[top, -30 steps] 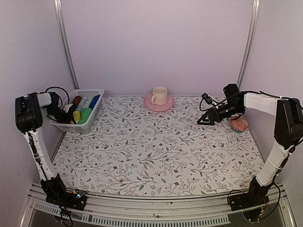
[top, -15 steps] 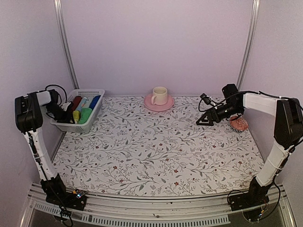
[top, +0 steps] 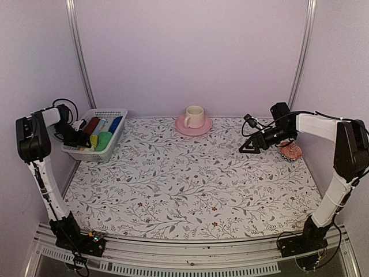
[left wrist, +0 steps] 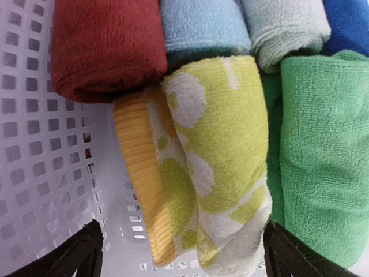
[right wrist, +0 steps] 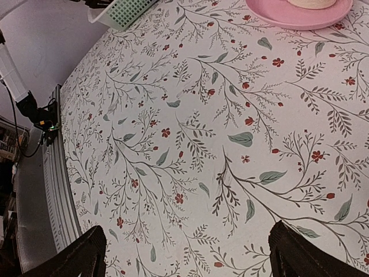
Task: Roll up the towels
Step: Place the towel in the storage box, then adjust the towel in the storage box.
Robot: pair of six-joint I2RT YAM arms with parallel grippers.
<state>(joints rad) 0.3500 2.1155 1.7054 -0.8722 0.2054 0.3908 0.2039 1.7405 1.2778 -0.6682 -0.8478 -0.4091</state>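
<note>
The table (top: pixel 190 179), covered with a flower-printed cloth, is mostly bare in the middle. At its far left corner stands a white plastic basket (top: pixel 113 111), and both towels of the task lie inside it. In the left wrist view the green towel (left wrist: pixel 323 156) is a thick roll on the right side. The yellow towel (left wrist: pixel 213 161) with green marks lies touching it on the left, and its ribbed orange edge shows along one side. Above them are a dark red roll (left wrist: pixel 104 46) and a pale blue roll (left wrist: pixel 202 26), packed tight.

The left gripper (left wrist: pixel 179 257) hangs over the near end of the yellow towel with its fingers spread wide and grips nothing. The right gripper (top: pixel 249 145) hovers above the table on the right side, also spread wide and empty. A pink saucer (top: pixel 193 127) with a cup (top: pixel 194 115) stands at the back.

I judge the task nearly finished: both towels seem rolled and stored. The yellow one looks looser at its lower end, but the view is too close to be sure it will hold
</note>
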